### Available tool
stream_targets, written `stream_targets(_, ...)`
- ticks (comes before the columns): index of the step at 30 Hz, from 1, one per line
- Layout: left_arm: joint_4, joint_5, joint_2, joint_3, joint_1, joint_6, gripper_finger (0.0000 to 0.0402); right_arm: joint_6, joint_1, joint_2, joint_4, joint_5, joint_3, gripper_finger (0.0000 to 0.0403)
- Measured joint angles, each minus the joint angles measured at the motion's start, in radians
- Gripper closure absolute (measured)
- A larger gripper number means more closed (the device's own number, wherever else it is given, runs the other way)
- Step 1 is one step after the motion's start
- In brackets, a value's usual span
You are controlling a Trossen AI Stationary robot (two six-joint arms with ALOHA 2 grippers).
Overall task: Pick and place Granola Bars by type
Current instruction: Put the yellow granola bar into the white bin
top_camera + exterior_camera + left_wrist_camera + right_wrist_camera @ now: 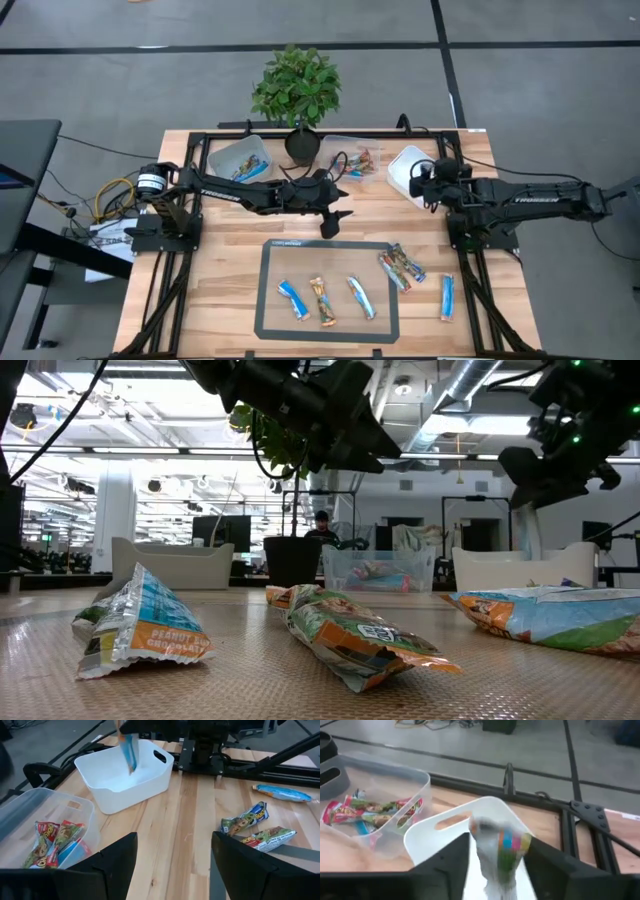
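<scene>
Wooden slats form the table (pixel 230 270), seen from above with a dark mat (pixel 327 330) holding three granola bars (pixel 358 297), more lying right of it. Behind stand a potted plant (pixel 297 92), a pale grey bin, a clear tub (pixel 238 158) and a white bin (pixel 404 170). Left gripper (pixel 334 222) hangs wide and empty near the table's middle; right gripper (pixel 417 180) sits over the white bin. At table height, crinkled bars lie close up. Left wrist camera shows a blue bar (pixel 129 751) hanging over the bin. Right wrist camera shows that blurred bar (pixel 501 851) between the right fingers (pixel 546 865), jaws partly spread; whether they grip it I cannot tell.
</scene>
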Motion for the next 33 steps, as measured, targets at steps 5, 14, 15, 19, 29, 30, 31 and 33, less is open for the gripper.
stream_targets(5,-0.023,0.051,0.0,0.0,-0.004,0.052,0.0155,-0.047,0.007,-0.002,0.016,-0.052,0.0,0.0161)
stream_targets(14,-0.148,0.204,-0.002,0.0,-0.014,0.055,0.0155,-0.248,0.095,-0.002,0.261,-0.147,0.0,0.0143)
stream_targets(15,-0.168,0.216,-0.007,0.0,-0.017,0.057,0.0155,-0.279,0.108,-0.002,0.3,-0.159,0.0,0.0143)
stream_targets(19,-0.304,0.26,-0.037,0.0,-0.05,0.137,0.0155,-0.38,0.161,-0.001,0.419,-0.178,0.0,0.0143)
stream_targets(29,-0.783,0.201,-0.092,-0.001,-0.225,0.197,0.0157,-0.455,0.258,0.001,0.483,-0.177,0.0,0.0143)
stream_targets(30,-0.798,0.2,-0.087,-0.001,-0.242,0.195,0.0158,-0.451,0.263,0.001,0.484,-0.177,0.0,0.0143)
stream_targets(31,-0.821,0.192,-0.084,-0.001,-0.259,0.195,0.0161,-0.45,0.267,0.001,0.486,-0.177,0.0,0.0143)
stream_targets(33,-0.86,0.18,-0.084,-0.001,-0.287,0.202,0.0167,-0.449,0.271,0.0,0.497,-0.176,0.0,0.0143)
